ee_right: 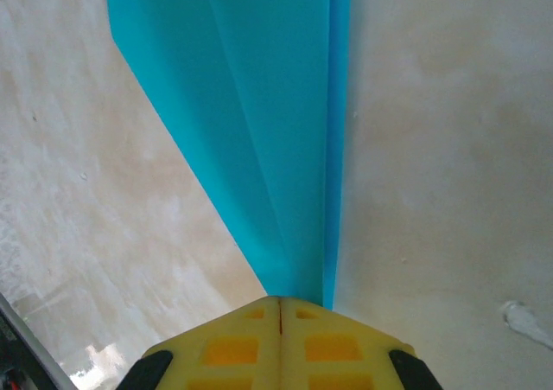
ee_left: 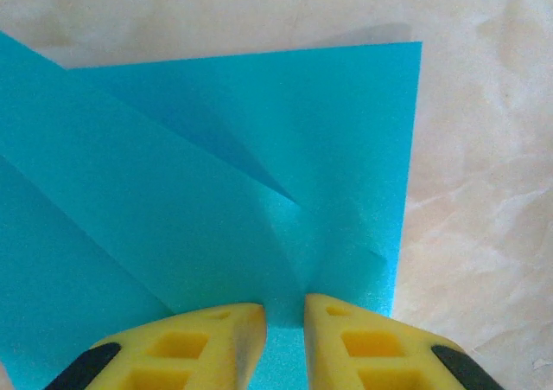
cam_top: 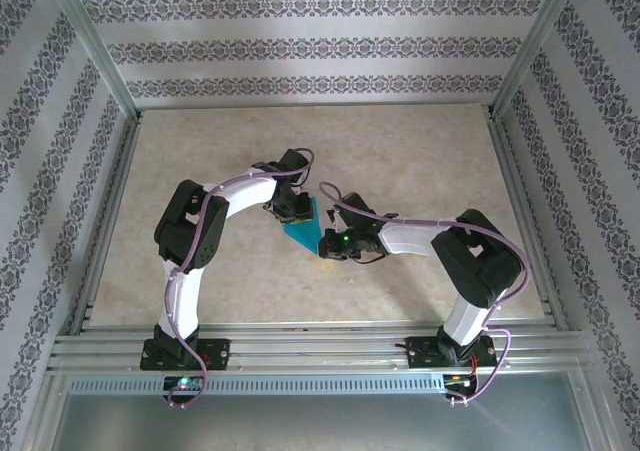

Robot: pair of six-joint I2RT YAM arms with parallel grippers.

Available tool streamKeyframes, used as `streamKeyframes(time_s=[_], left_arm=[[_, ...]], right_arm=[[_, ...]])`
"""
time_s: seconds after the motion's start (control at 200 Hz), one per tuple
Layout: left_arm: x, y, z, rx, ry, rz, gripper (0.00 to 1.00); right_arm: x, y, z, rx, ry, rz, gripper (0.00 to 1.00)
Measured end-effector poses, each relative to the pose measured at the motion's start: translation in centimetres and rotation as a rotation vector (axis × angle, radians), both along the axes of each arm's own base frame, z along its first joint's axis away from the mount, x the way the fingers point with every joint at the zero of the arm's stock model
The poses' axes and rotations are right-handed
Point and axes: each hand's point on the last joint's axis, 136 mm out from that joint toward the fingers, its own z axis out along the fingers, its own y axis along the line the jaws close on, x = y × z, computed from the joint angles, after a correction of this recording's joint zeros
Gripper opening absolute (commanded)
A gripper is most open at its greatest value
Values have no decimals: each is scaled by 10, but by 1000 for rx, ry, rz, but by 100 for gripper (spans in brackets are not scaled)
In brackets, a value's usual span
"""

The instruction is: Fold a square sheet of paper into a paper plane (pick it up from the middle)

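The square sheet of paper [cam_top: 303,229] lies mid-table, teal-blue and folded into a pointed, paper-plane-like dart with crease lines. In the left wrist view the paper [ee_left: 216,165] shows overlapping flaps and a straight right edge. My left gripper [cam_top: 289,211] [ee_left: 283,312] is on its wide end, its yellow fingers narrowly open with paper showing in the gap. The paper [ee_right: 259,105] narrows in the right wrist view to my right gripper [cam_top: 332,241] [ee_right: 280,302]. That gripper is shut, tips together on the narrow end. I cannot tell whether paper is pinched between them.
The beige marbled tabletop [cam_top: 420,161] surrounds the paper. Metal frame rails [cam_top: 300,346] run along the near edge and the sides. Patterned walls enclose the cell. A small white fleck [ee_right: 525,321] lies on the table to the right of the right gripper.
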Motion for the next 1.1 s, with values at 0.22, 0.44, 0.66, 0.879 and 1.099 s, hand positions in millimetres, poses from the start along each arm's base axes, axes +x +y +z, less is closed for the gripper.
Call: streamKeyframes(time_s=[0.22, 0.44, 0.66, 0.879, 1.099], left_arm=[[0, 0, 0, 1, 1, 0, 26], [0, 0, 0, 1, 1, 0, 26], [0, 0, 0, 1, 1, 0, 26], [0, 0, 0, 1, 1, 0, 26], [0, 0, 0, 1, 1, 0, 25]], right_arm=[[-6, 0, -5, 7, 25, 13, 5], [-6, 3, -7, 8, 39, 18, 4], [-3, 5, 5, 32, 10, 23, 5], [20, 20, 31, 75, -74, 33, 5], [28, 23, 11, 44, -50, 21, 5]])
